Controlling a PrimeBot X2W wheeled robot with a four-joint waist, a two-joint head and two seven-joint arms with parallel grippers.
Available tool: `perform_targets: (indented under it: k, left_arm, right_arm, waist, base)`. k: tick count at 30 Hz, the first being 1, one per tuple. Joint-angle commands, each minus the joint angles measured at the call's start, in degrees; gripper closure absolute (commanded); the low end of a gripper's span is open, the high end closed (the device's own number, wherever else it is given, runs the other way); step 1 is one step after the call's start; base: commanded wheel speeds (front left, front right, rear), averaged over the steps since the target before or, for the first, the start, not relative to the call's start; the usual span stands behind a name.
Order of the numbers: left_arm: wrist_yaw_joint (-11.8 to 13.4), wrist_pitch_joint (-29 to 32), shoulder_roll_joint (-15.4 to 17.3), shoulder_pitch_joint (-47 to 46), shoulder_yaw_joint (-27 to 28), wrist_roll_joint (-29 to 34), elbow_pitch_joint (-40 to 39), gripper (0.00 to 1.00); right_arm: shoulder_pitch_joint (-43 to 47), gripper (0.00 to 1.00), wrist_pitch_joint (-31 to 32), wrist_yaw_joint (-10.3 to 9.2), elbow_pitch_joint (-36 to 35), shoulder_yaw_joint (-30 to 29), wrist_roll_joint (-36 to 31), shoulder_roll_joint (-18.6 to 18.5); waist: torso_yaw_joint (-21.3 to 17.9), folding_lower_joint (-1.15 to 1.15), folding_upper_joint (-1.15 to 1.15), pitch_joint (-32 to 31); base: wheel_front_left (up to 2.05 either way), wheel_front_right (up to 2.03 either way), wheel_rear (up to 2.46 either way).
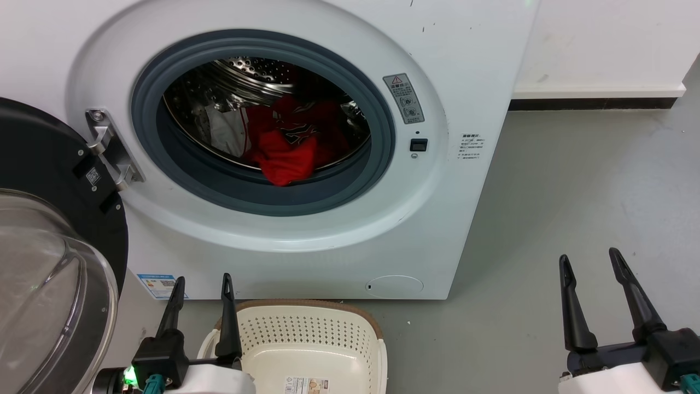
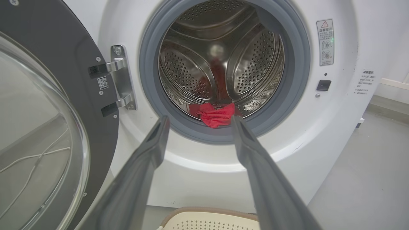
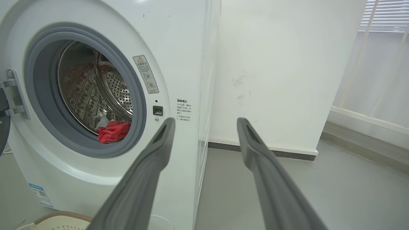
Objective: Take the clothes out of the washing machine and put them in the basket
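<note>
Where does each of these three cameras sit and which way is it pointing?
Head view: on the robot's head, looking forward and down at the washing machine, clothes and basket; left gripper and right gripper, both open, at the bottom corners.
Left wrist view: on the left wrist, facing straight into the drum; its own two fingers show.
Right wrist view: on the right wrist, facing the machine's right edge and the wall; its own fingers show.
Shared: all three show the red clothes at the porthole's lip.
</note>
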Motion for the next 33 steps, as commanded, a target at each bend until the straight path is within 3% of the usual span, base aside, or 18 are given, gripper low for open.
perform_targets:
  k: [1, 12, 18, 26, 33]
  left_arm:
    - [0.16, -0.16, 0.11, 0.51, 0.13, -0.18, 0.1, 0.0]
    - [0.22, -0.16, 0.11, 0.29, 0.28, 0.22, 0.22, 0.0]
    - [-1.32, -0.16, 0.11, -4.42, 1.88, 1.03, 2.02, 0.0]
    - [-5.85, -0.16, 1.89, -18.29, 3.45, 2.77, 9.21, 0.0]
    - [-8.13, -0.16, 5.54, -33.79, 3.83, 3.85, 19.24, 0.0]
  right_arm:
    - [0.74, 0.0, -0.16, -0.04, 0.04, -0.05, 0.41, 0.03]
    - [0.51, 0.0, -0.16, -0.04, -0.06, 0.01, 0.47, 0.03]
    - [-0.82, 0.0, -0.16, -0.04, -0.45, 0.43, 0.65, 0.03]
    - [-4.54, 0.0, -0.15, -0.04, -1.46, 1.69, 0.1, 0.03]
    - [-9.01, 0.0, -0.15, -0.04, -2.24, 2.83, 0.74, 0.04]
  waist:
    - [-0.01, 0.0, 0.0, 0.0]
    - [-0.18, 0.0, 0.0, 0.1]
    - [-0.69, 0.0, 0.0, 1.7]
    - [-2.61, 0.0, 0.0, 8.14]
    - [-6.32, 0.0, 0.0, 15.61]
  base:
    - [0.0, 0.0, 0.0]
    - [0.0, 0.0, 0.0]
    - [0.0, 0.0, 0.0]
    - [0.0, 0.0, 0.0]
    - [0.0, 0.0, 0.0]
